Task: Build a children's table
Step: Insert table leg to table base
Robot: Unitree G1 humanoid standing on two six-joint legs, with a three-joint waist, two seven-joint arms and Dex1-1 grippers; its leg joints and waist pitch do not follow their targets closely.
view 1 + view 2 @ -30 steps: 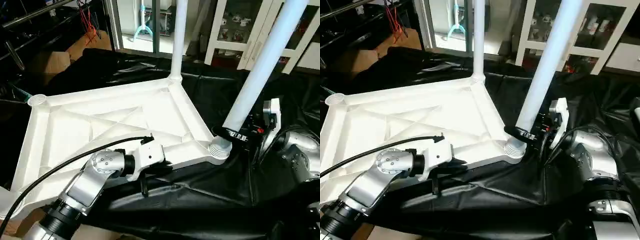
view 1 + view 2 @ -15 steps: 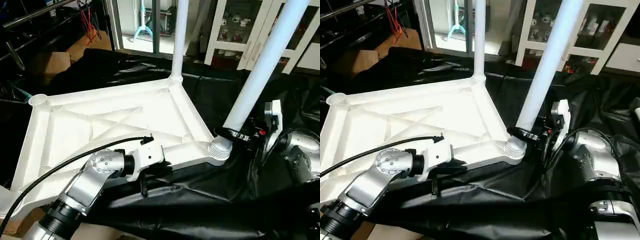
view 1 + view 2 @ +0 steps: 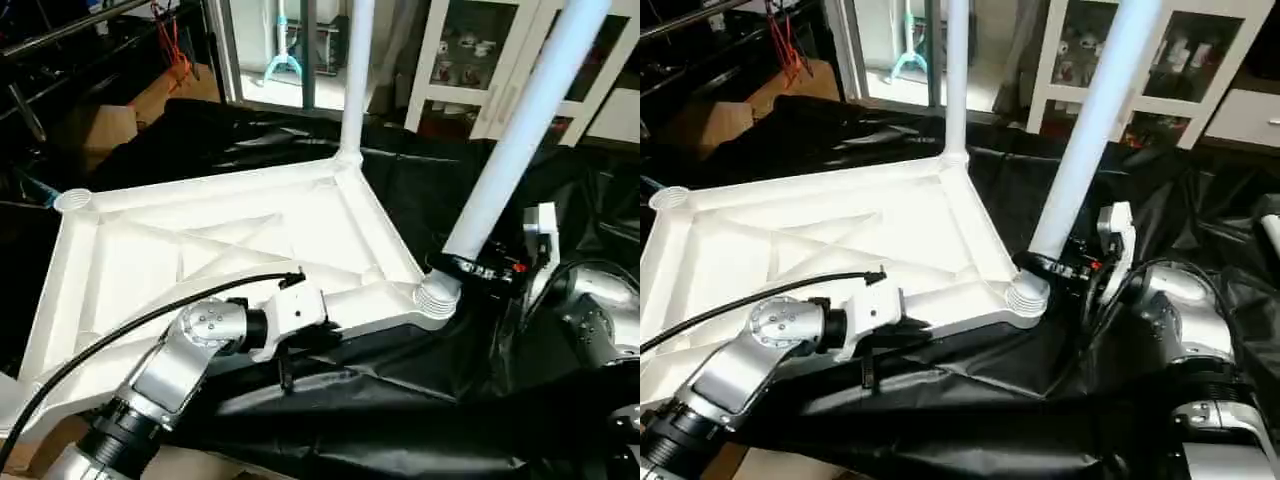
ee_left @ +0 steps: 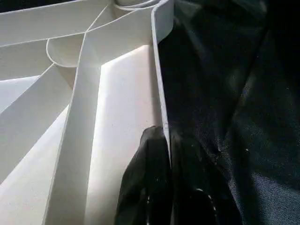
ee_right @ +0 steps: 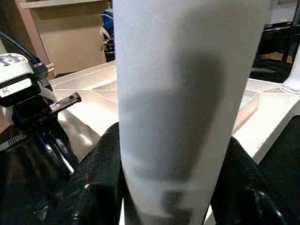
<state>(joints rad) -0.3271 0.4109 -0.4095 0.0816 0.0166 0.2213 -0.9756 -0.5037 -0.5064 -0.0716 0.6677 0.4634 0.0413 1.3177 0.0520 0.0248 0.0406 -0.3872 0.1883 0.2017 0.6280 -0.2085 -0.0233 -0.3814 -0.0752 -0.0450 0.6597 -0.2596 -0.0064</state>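
Observation:
The white tabletop (image 3: 200, 240) lies underside up on a black cloth, ribs showing. One white leg (image 3: 355, 80) stands upright in its far corner socket. A second leg (image 3: 510, 140) leans in the near right socket, its ribbed base (image 3: 435, 297) seated there. My right gripper (image 3: 468, 268) is shut on this leg just above the base; in the right wrist view its fingers (image 5: 101, 183) press both sides of the leg (image 5: 183, 93). My left gripper (image 4: 161, 140) is shut on the tabletop's near rim (image 4: 157, 84). The far left socket (image 3: 73, 200) has no leg in it.
Black cloth (image 3: 420, 400) covers the work surface around the tabletop. A white glass-door cabinet (image 3: 470, 60) stands behind on the right, a cardboard box (image 3: 110, 125) at back left. A black cable (image 3: 150, 315) runs over my left forearm.
The right gripper's fingers have closed in on the leaning leg. The left gripper has kept its hold on the rim.

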